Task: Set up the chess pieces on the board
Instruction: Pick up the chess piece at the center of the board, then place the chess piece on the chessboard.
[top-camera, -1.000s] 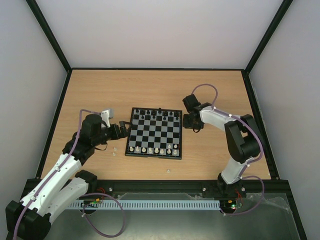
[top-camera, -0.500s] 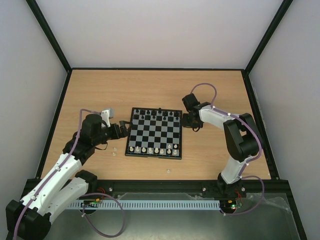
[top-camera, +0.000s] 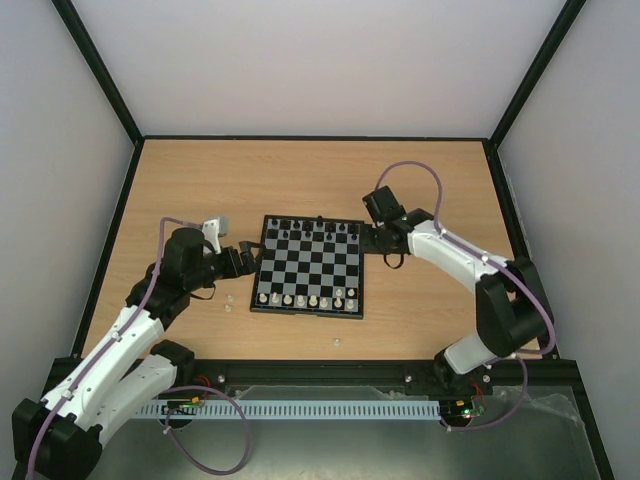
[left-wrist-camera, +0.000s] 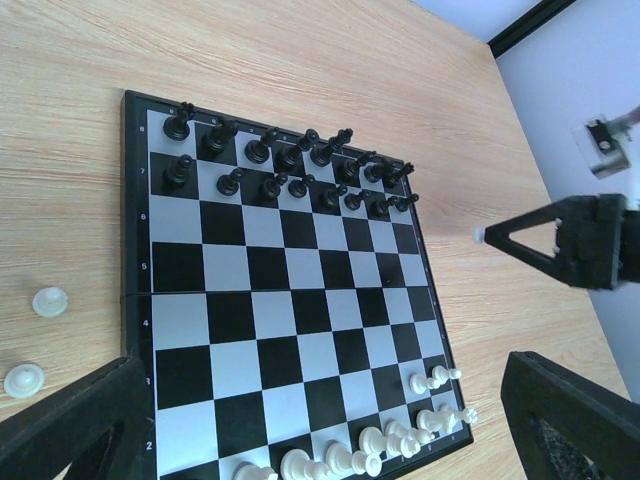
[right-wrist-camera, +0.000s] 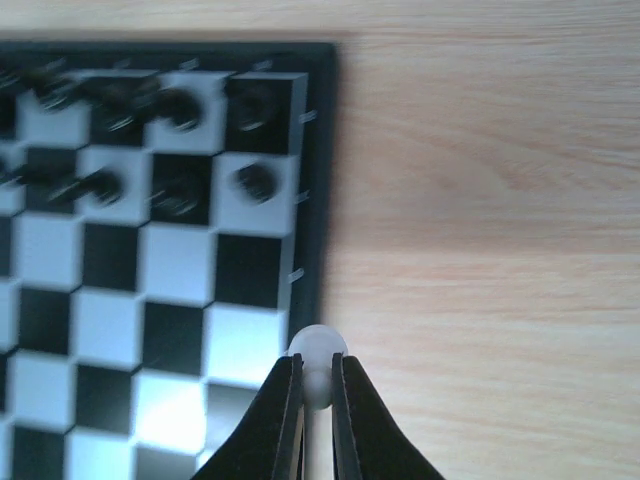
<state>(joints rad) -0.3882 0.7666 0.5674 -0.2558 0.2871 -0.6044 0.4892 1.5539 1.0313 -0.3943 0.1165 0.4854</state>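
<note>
The board lies mid-table with black chess pieces in two rows along its far side and white ones along its near edge. In the right wrist view my right gripper is shut on a whitish pawn, held over the board's right frame. The left wrist view shows that gripper from the side, beyond the board, with the pawn at its tip. My left gripper stands wide open at the board's left edge, nothing between its fingers.
Two loose white pieces lie on the wood left of the board. Another small pale piece lies on the table near the front rail. Black frame rails and pale walls bound the table.
My right gripper closed on the pawn and shifted slightly up and toward the board's right edge; its elbow swung out to the right. The left arm has not moved.
</note>
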